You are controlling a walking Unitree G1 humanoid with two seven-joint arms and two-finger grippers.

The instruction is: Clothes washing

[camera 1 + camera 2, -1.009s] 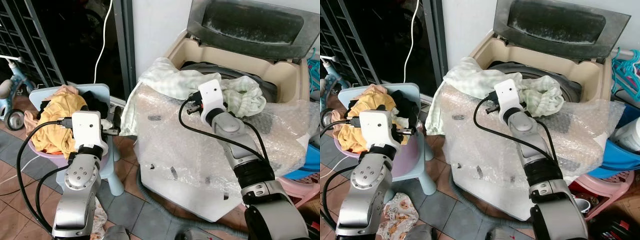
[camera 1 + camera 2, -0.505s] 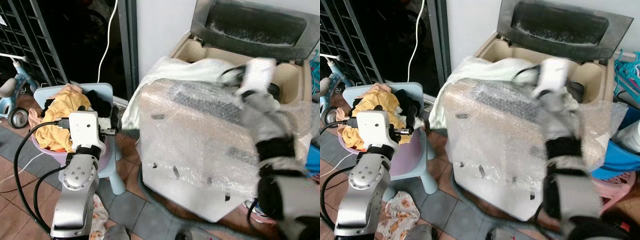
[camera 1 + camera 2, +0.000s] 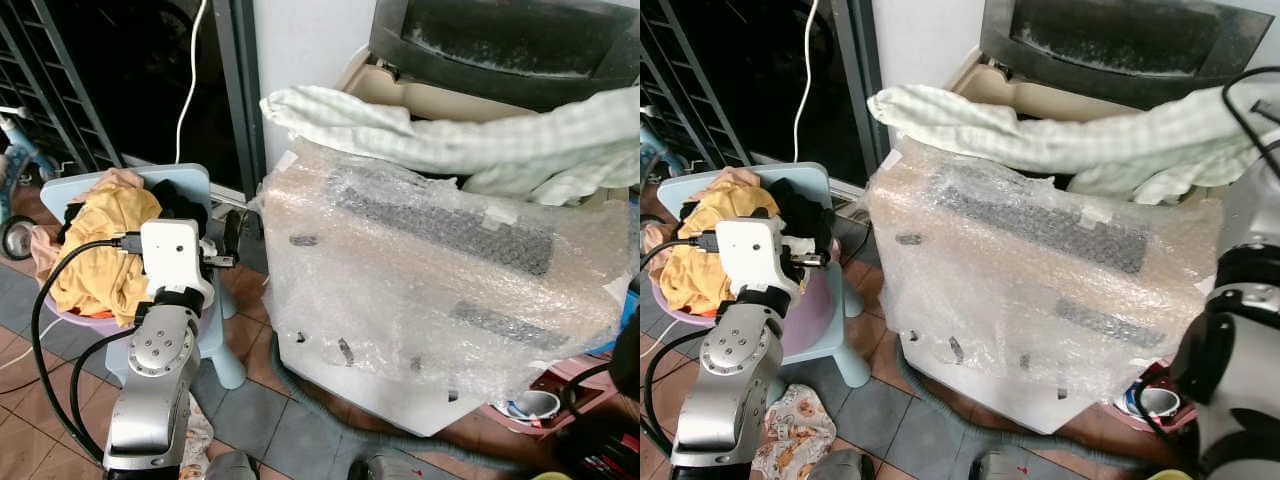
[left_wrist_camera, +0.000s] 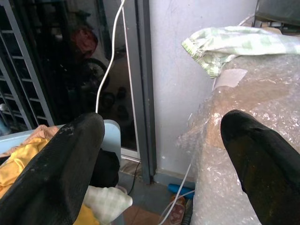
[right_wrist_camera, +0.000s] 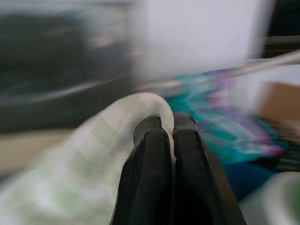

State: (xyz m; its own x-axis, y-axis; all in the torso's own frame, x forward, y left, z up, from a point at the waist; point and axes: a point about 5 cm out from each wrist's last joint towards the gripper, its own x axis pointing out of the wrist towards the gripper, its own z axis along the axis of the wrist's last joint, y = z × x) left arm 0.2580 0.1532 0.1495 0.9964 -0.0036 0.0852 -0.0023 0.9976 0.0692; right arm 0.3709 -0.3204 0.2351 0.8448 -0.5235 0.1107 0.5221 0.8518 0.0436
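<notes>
The green-checked cloth (image 3: 440, 140) lies stretched across the top front edge of the bubble-wrapped washing machine (image 3: 430, 290), its long axis running from the machine's left front corner toward its right side, where it rises off the rim. That raised end is pinched in the right gripper (image 5: 168, 136), whose fingers are pressed together on a fold of it, so the right arm is the one placed to draw the cloth over the open tub. The left gripper (image 4: 164, 154), fingers spread apart and holding nothing, hovers well to the left, between the machine and the basin of clothes (image 3: 105, 235) on the blue chair (image 3: 215, 330).
</notes>
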